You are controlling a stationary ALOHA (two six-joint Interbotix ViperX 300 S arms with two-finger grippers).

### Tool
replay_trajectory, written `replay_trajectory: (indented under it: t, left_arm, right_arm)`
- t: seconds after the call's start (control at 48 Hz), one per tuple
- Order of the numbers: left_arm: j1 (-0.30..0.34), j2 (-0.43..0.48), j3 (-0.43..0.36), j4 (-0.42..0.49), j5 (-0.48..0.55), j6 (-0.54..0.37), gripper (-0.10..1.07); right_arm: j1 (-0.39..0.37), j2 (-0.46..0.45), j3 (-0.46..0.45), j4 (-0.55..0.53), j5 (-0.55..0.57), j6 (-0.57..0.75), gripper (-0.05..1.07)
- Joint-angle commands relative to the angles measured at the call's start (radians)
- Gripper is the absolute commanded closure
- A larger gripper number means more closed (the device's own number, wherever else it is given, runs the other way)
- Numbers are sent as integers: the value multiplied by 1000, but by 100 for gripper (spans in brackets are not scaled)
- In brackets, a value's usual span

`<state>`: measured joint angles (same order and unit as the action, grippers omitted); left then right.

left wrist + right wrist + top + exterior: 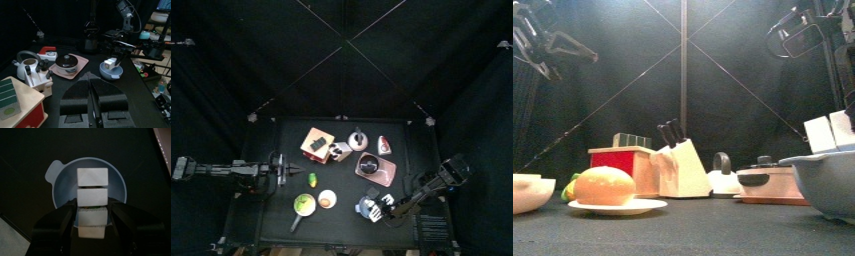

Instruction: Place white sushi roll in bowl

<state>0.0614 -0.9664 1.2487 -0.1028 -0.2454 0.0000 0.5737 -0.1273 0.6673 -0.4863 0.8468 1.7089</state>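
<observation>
Release step in hand. Right gripper [92,220] above bowl [60,183], jaws spread, not clamping. White sushi roll [93,193] sits inside bowl, on table's near right. Left gripper [91,100] closed, resting at left. Next move likely: lift right arm straight, avoid bowl rim.

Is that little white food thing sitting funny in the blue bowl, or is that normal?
It looks a bit odd: the white sushi roll is tilted in the bowl, sticking above the rim rather than lying flat. The right end effector is open around it. Nothing looks spilled or broken.
</observation>
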Motion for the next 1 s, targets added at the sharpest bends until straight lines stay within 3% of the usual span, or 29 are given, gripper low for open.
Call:
replay_trajectory:
  t: [0.0, 0.979]
  left_arm:
    - [0, 3, -12, 0, -3, 2, 61]
    - [-3, 3, -11, 0, 2, -2, 61]
  right_arm:
    - [-9, -14, -8, -2, 2, 0, 13]
    - [-9, -12, -5, 14, -2, -6, 12]
